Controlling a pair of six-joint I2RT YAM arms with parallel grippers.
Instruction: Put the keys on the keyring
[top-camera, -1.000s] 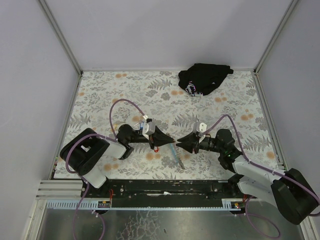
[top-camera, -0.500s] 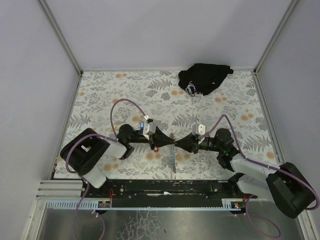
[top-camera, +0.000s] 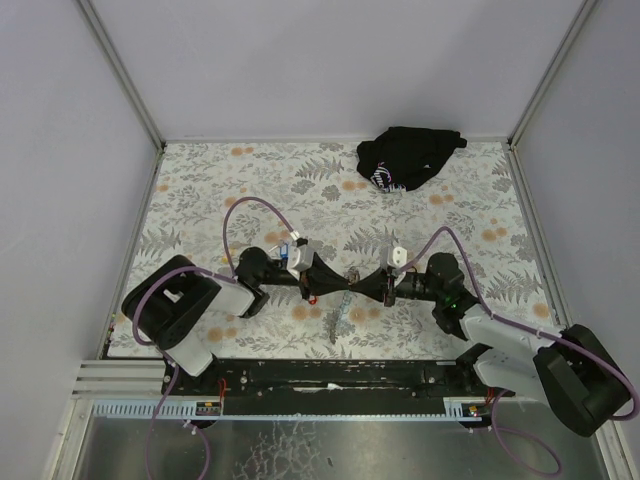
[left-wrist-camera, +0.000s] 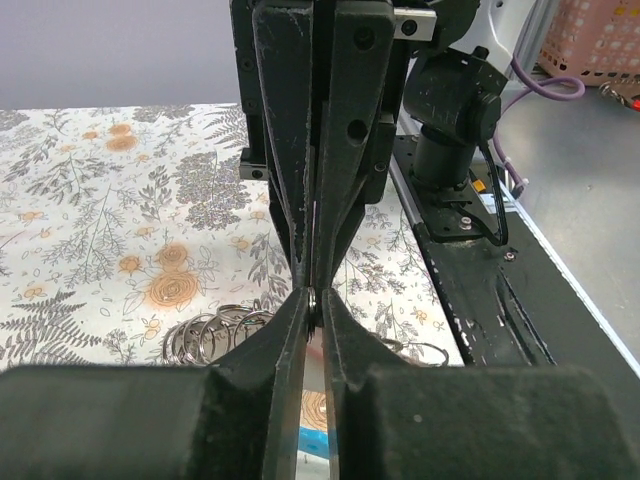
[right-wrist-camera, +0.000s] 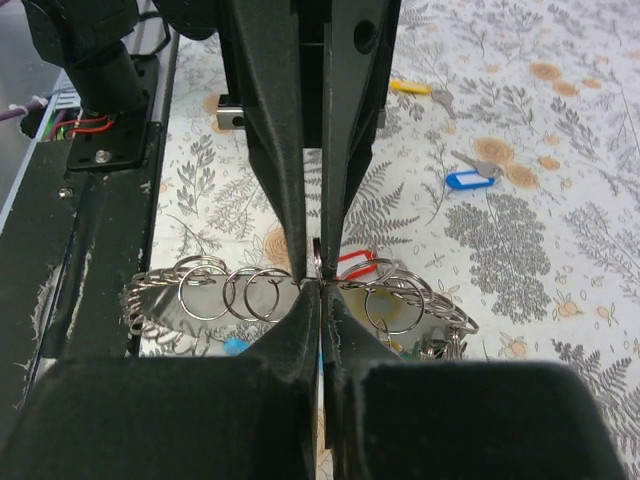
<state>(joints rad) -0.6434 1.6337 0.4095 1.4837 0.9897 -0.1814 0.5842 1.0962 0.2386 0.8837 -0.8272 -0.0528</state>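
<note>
My left gripper (top-camera: 345, 283) and right gripper (top-camera: 356, 285) meet tip to tip over the table's near middle. Both are shut on the keyring (right-wrist-camera: 318, 262), a thin metal ring seen edge-on between my left fingertips (left-wrist-camera: 300, 310). Several small rings (right-wrist-camera: 230, 293) hang along a wire on either side of it. The lanyard strap (top-camera: 338, 322) with its light-blue section dangles below. A red tag (right-wrist-camera: 356, 265) lies just behind the rings. A blue-tagged key (right-wrist-camera: 466, 180) and a yellow-tagged key (right-wrist-camera: 411, 87) lie on the cloth beyond. A green tag is not clearly visible.
A black cloth bundle (top-camera: 408, 157) lies at the back right. The floral table cover (top-camera: 220, 190) runs to white walls on three sides. The black base rail (top-camera: 330, 375) lies along the near edge.
My right gripper has shut its fingers, tip to tip with my left gripper. The lanyard strap has swung to slant left below them.
</note>
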